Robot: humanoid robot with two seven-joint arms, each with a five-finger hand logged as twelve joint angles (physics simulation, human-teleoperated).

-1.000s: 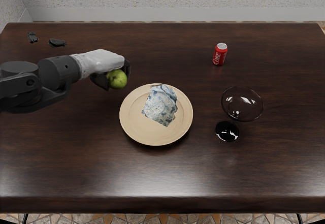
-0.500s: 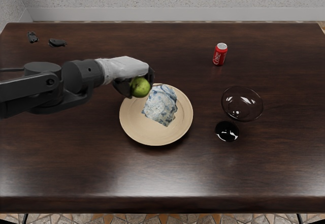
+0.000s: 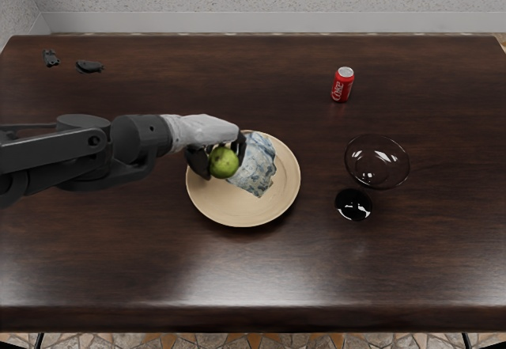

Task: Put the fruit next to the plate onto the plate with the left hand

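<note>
Dark polished wood forms the table (image 3: pixel 253 278), backed by a pale speckled wall. The left arm enters from the picture's left edge, and the left hand (image 3: pixel 207 139) has its fingers curled around the green fruit (image 3: pixel 224 161), gripping it from above. Under the hand lies the left part of the tan plate (image 3: pixel 237 204); the fruit is over that part (whether it touches the plate cannot be told). Just right of the hand, close against the fruit, a crumpled blue-and-white object (image 3: pixel 257 167) rests on the plate. Farther right of the hand is a stemmed glass with a wide clear bowl (image 3: pixel 377 161) and a dark round foot (image 3: pixel 353 204), with a red can (image 3: pixel 341 84) beyond it toward the wall. Two small dark pieces (image 3: pixel 88 66) lie well apart from the hand, near the far left corner.
</note>
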